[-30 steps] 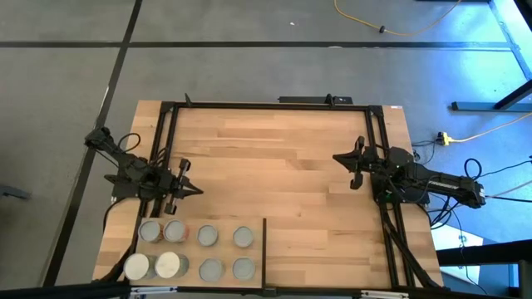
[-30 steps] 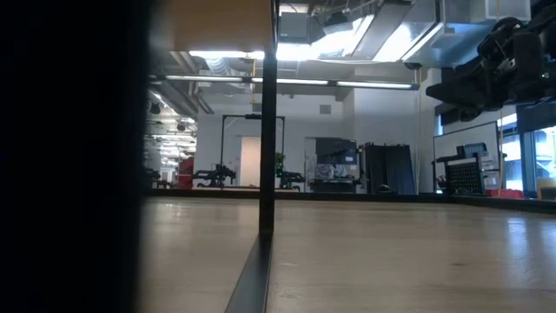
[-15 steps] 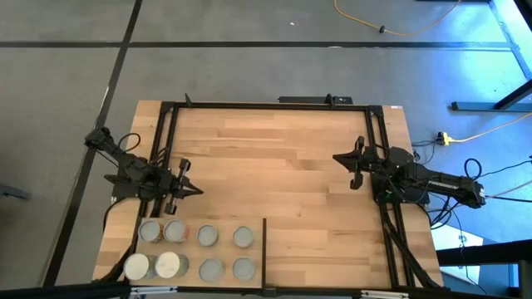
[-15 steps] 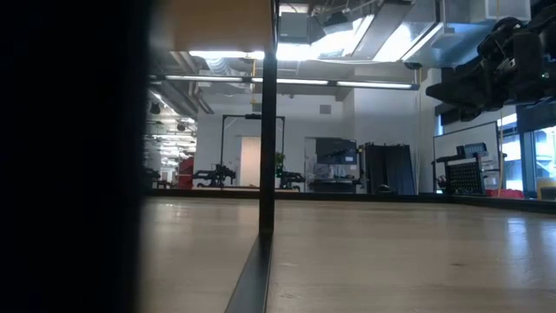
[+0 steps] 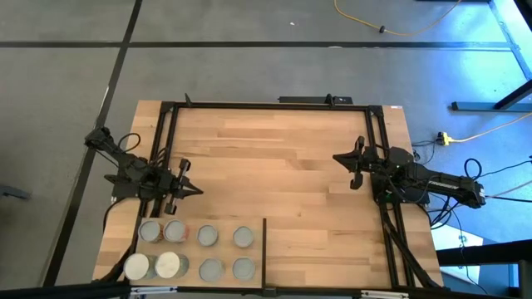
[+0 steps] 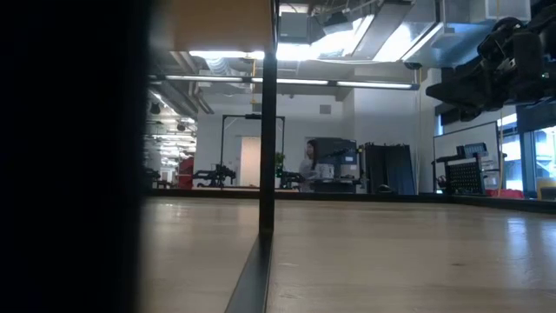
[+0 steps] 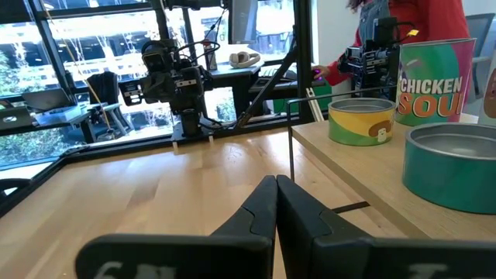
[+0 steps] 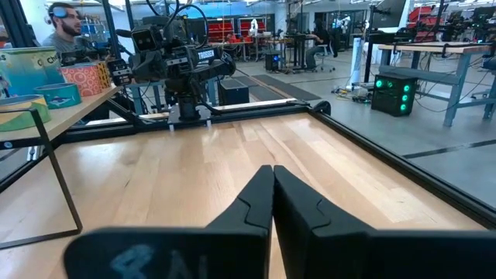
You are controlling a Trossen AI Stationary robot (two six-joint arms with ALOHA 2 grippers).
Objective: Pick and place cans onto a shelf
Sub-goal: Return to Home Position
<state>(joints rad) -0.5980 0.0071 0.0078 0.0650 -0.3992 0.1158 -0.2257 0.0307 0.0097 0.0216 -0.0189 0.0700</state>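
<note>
Several round cans (image 5: 207, 236) with silver or whitish tops stand upright on the shelf (image 5: 225, 253) at the table's near left corner. The left wrist view shows the shelf (image 7: 350, 157) as a raised pale board bearing a teal can (image 7: 453, 167), a yellow can (image 7: 360, 120) and a tall soup can (image 7: 434, 70). My left gripper (image 5: 196, 191) (image 7: 276, 180) hovers shut and level just beyond the shelf's far edge. My right gripper (image 5: 336, 158) (image 8: 273, 169) hovers shut and level near the table's right side. Neither holds anything.
The shelf's thin black upright (image 5: 264, 249) (image 6: 268, 122) stands at its right edge, on a black wire frame (image 8: 46, 167). A black frame (image 5: 266, 105) runs around the tabletop. Bare planks (image 5: 274, 166) lie between the arms. People (image 8: 66, 23) are in the room beyond.
Both arms have kept still and no can has moved. A person has come into the low view, far off in the room behind the table.
</note>
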